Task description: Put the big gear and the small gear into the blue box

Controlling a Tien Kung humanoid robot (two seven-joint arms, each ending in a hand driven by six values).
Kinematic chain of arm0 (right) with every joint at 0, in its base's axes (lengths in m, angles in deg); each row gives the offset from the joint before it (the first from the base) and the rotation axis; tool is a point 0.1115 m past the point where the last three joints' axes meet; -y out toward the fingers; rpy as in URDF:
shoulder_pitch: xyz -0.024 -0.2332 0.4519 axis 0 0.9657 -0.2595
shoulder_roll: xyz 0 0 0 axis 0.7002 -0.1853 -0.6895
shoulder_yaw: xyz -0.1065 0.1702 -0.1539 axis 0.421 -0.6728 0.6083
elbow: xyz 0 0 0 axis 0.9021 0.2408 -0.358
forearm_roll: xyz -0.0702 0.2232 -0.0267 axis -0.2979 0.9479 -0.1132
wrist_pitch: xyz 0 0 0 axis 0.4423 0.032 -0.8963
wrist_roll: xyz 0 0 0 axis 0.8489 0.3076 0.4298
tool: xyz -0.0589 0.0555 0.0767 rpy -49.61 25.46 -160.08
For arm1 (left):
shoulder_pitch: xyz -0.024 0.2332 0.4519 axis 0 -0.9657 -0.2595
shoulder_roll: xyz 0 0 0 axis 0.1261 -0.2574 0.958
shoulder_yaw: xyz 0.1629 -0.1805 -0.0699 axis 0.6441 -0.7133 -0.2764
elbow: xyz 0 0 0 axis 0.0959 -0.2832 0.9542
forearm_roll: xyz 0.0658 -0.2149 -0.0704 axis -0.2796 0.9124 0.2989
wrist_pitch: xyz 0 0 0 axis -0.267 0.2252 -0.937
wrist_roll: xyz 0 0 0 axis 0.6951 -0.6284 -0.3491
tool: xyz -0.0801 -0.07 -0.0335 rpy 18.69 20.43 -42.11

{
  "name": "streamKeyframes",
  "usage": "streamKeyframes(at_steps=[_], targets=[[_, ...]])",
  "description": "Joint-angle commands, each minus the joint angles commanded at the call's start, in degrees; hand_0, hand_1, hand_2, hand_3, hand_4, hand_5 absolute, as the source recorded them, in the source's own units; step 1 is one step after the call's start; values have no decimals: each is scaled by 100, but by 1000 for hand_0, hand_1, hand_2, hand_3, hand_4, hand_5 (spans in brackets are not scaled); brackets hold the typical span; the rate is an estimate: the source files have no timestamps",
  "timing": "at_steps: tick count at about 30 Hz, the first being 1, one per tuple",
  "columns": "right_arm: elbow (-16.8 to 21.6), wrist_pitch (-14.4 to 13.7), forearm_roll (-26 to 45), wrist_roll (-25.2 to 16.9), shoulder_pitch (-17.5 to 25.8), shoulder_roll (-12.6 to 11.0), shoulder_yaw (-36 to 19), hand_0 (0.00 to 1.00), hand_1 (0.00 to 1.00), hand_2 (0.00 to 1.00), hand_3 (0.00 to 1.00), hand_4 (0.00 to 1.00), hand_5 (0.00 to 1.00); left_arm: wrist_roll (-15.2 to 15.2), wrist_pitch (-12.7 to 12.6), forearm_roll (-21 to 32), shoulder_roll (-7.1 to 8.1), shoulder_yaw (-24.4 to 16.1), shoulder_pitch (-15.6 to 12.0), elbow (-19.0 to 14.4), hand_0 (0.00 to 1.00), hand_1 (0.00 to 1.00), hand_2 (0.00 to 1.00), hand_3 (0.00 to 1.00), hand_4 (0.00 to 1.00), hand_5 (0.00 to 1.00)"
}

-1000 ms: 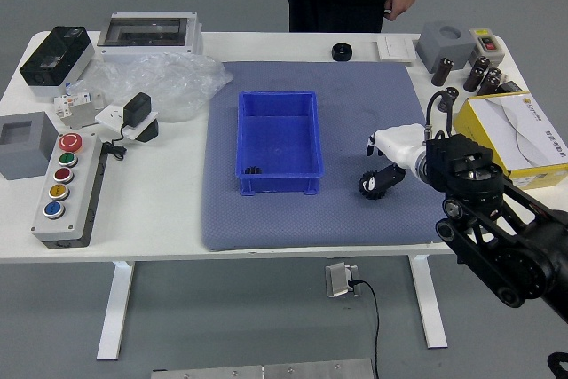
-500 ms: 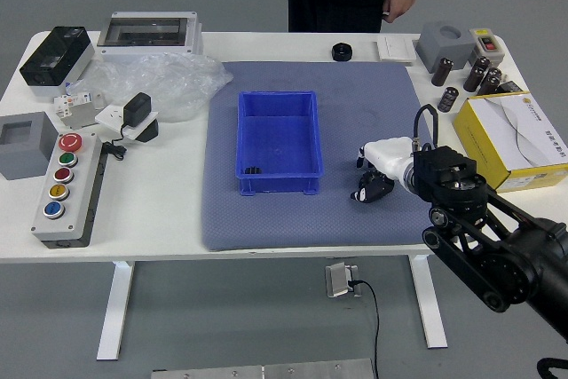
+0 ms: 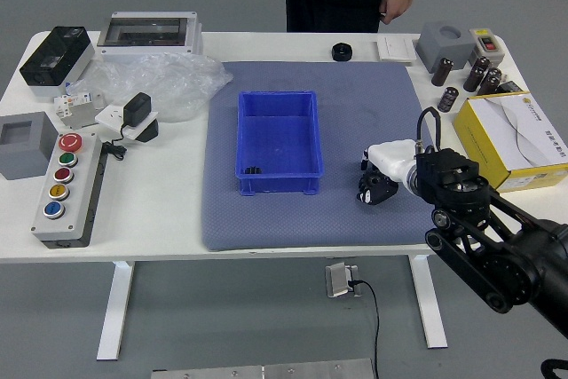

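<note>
- Reaching in from the right with the white-and-black right robot hand (image 3: 395, 162), held low at the black toothed gear (image 3: 374, 189), probably the big one; so near, likely, for picking up from the flat surface.
- Cannot tell whether clenched around that gear or merely touching it: too much black against black at the contact.
- Set down in the near left corner of the open blue plastic box (image 3: 278, 183): a small dark piece (image 3: 253, 169), probably the small gear. Judging by that, only the big gear left to deliver.
- Placed upright near the middle of the blue-grey mat (image 3: 231, 228), with open top facing up, perhaps to allow a drop straight from above.
- Laid under box and gear, over the white counter (image 3: 169, 219), probably for grip and against scratches.
- Next, probably: secure the gear, lift above the near right wall, carry leftward, lower inside. Could slip out on a weak hold, or catch on the rim if carried too low.
- Hanging beside the dark clothing at the far side: a person's hand (image 3: 395, 4), away from box and gears, seemingly leaving the work to the robot.
</note>
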Motion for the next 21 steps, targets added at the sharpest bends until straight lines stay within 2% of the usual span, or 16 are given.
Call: streamKeyframes(at_steps=[5, 6, 11, 12, 17, 18, 21], targets=[[3, 49, 0, 9, 19, -13, 15, 615, 594, 683, 702, 729, 341, -2, -1, 12, -3, 5, 0, 0, 836, 805, 804, 791, 685, 364], [2, 55, 0, 10, 22, -15, 17, 581, 572, 659, 678, 683, 288, -2, -1, 12, -4, 4, 0, 0, 836, 805, 804, 788, 685, 364], [-5, 63, 0, 19, 30, -13, 28, 581, 572, 659, 678, 683, 288, -1, -2, 16, -8, 4, 0, 0, 836, 805, 804, 788, 685, 364], [-8, 59, 0, 20, 31, -13, 31, 510, 514, 584, 603, 621, 236, -1, -2, 17, -8, 5, 0, 0, 836, 805, 804, 786, 685, 364], [-23, -6, 0, 34, 28, -18, 37, 510, 514, 584, 603, 621, 236, -2, -5, 20, -7, 4, 2, 0, 836, 805, 804, 786, 685, 364], [-28, -27, 0, 39, 28, -18, 39, 494, 459, 508, 517, 589, 225, -1, -5, 21, -8, 5, 1, 0, 836, 804, 804, 787, 685, 363], [-41, -79, 0, 47, 28, -17, 41, 494, 459, 508, 517, 589, 225, 0, -6, 25, -9, 7, 0, 0, 836, 804, 804, 787, 685, 363]])
